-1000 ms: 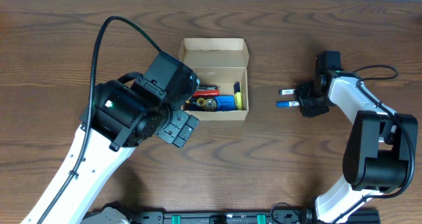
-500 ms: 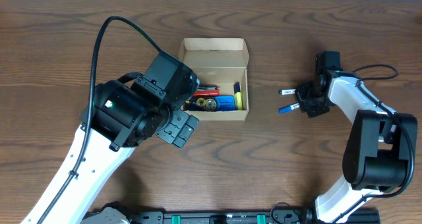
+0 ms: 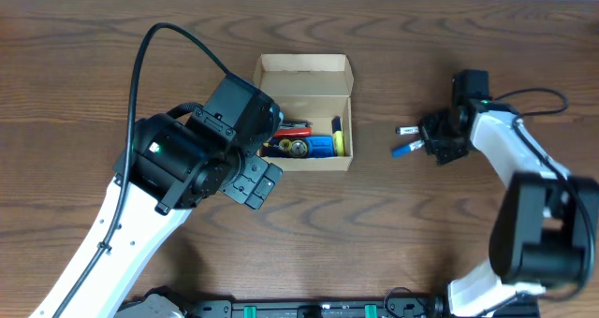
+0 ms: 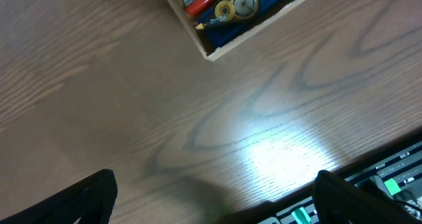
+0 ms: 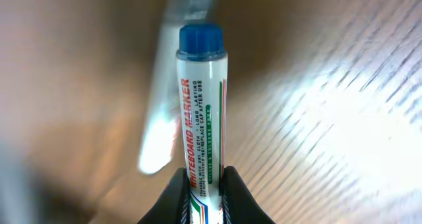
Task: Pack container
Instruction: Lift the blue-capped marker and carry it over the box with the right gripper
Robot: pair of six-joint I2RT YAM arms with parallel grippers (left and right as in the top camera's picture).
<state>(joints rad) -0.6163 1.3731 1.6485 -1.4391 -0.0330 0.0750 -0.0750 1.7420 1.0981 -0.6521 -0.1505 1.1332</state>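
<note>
Your right gripper (image 5: 201, 188) is clenched on the blue-capped whiteboard marker (image 5: 201, 112) around the middle of its barrel, so the tail end sticks out ahead of the jaws. A quick swing could make it pivot or slip free. A second pen (image 3: 406, 130) lies just beside the held marker and could be nudged as you lift. Both are well apart from the container (image 3: 301, 86), on its right-arm side. The container stands open with its flap folded back. Mixed small items crowd its front half, so a flat drop there may leave the marker riding on the front wall. The left gripper (image 4: 221, 199) is spread wide and empty over the desk (image 3: 421, 224), just in front of the container. That arm overhangs the container's near left corner. The bare desk between marker and container gives you a free path to the container's back half.
</note>
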